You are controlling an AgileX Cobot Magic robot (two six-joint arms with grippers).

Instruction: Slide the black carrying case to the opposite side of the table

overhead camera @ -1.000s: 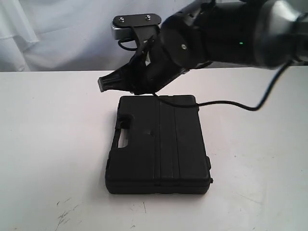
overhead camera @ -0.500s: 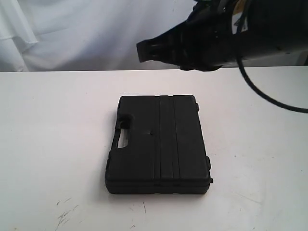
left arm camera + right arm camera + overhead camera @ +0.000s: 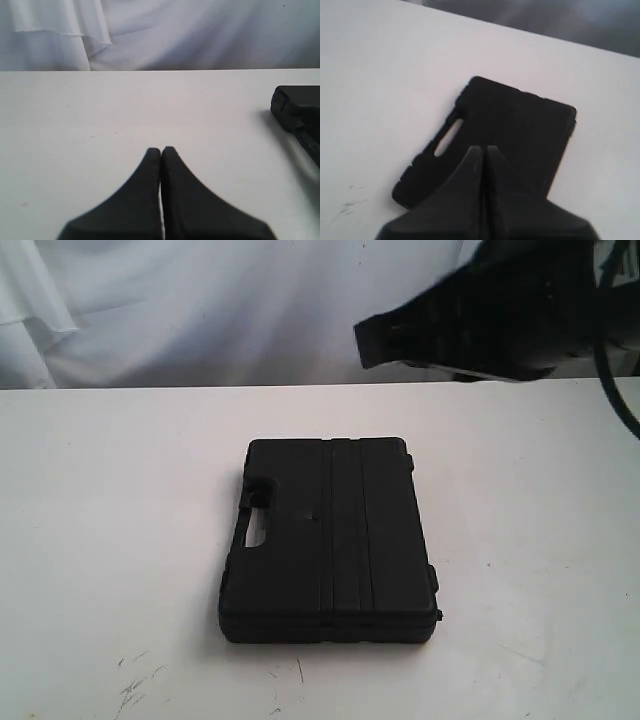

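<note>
1. Case [image 3: 330, 540]: black, shut, flat on the table [image 3: 110, 490], near mid-table in the exterior view, handle side toward that view's left. Nothing touching it.
2. Handle slot [image 3: 252, 527]: open cut-out along the case's left edge, white tabletop visible through it. Two raised ribs running along the lid.
3. Right gripper [image 3: 484, 149]: clenched, fingertips pressed together, nothing between them. Held in the air above the case, clear of the lid. Most of the case visible below it in the right wrist view.
4. Same gripper in the exterior view: dark blurred mass at upper right, above the table's far edge, well apart from the case. Detail lost to blur.
5. Cable [image 3: 615, 390]: dark loop hanging at the exterior view's right edge, beside the right arm.
6. Left gripper [image 3: 161, 150]: clenched, fingertips together, empty. Low over bare tabletop, well apart from the case. Only one case corner showing, at the edge of the left wrist view.
7. Scuff marks [image 3: 135, 680]: faint dark scratches on the near-left tabletop, near the case's front corner.
8. Backdrop [image 3: 180, 310]: white draped cloth behind the table's far edge.
</note>
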